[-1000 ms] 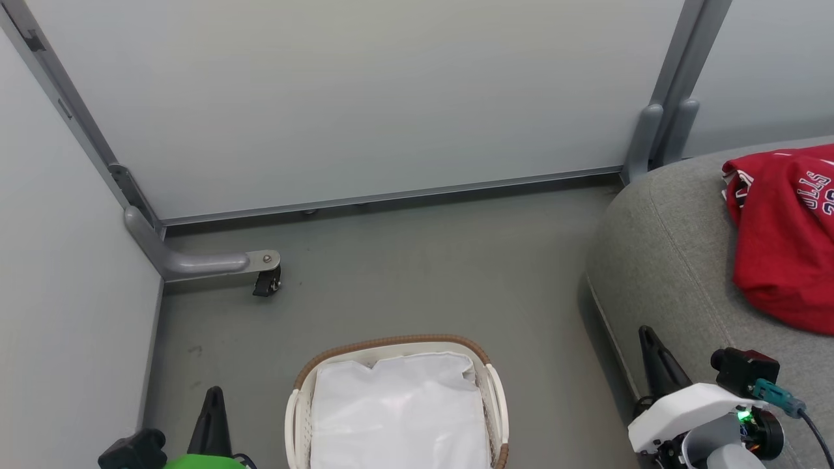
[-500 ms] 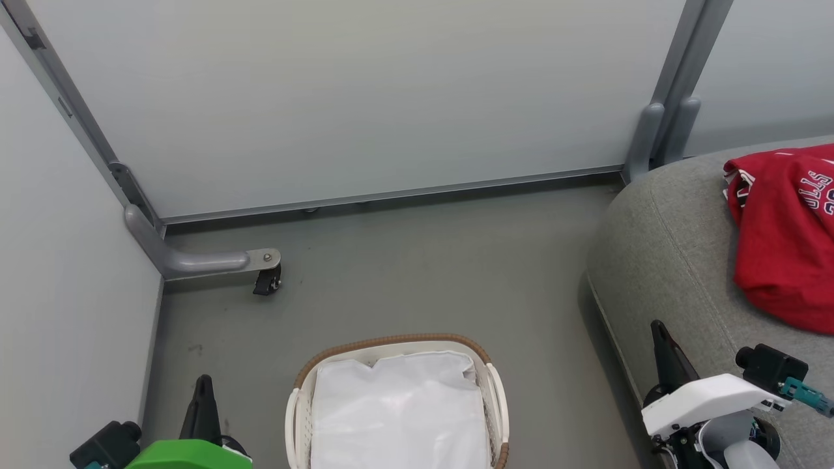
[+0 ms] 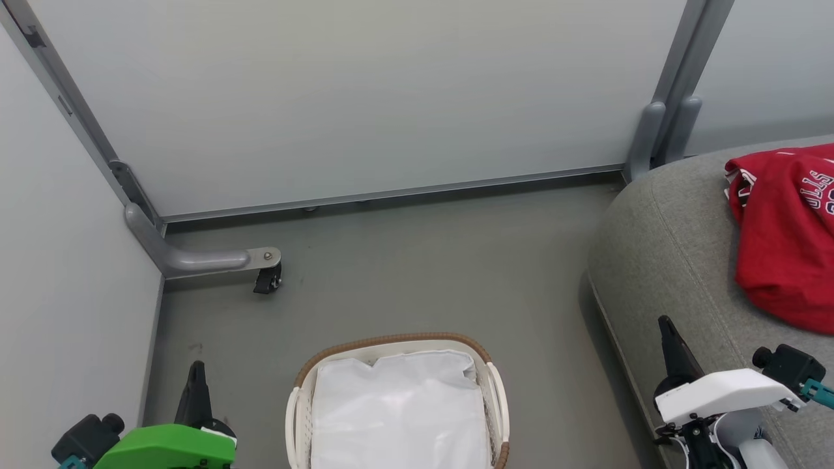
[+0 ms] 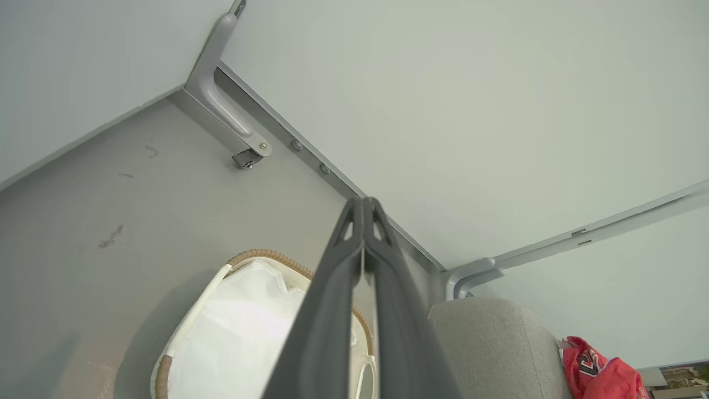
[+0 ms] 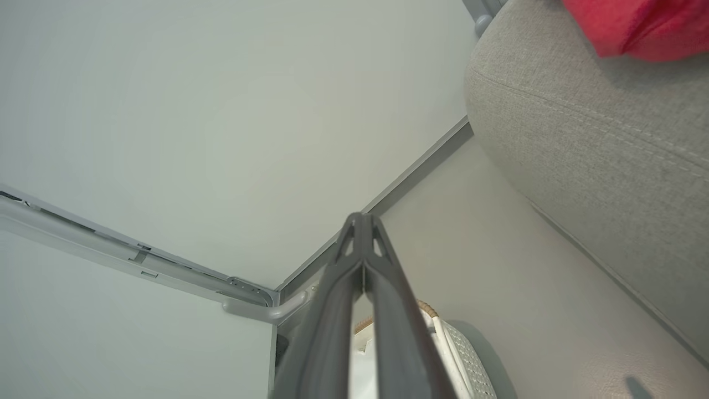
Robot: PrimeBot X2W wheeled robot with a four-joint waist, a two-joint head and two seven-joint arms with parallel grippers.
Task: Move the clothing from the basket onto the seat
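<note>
Left tool (image 3: 195, 368): fingers pressed together, empty, over the floor (image 3: 423, 260) beside the basket (image 3: 391, 340).
Right tool (image 3: 664, 324): fingers together, empty, at the seat's (image 3: 664, 247) near edge.
Basket: white liner (image 3: 397, 410) inside.
Clothing (image 3: 785, 247): red, crumpled, white-striped trim, partial white lettering; lies on the seat, back from its rounded corner.

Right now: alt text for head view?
Red basketball clothing with white lettering lies on the large grey fabric seat at right; the oval white plastic basket with brown woven-look rim, on the floor, holds a white cloth liner. Shut left gripper and right gripper flank it.
</note>
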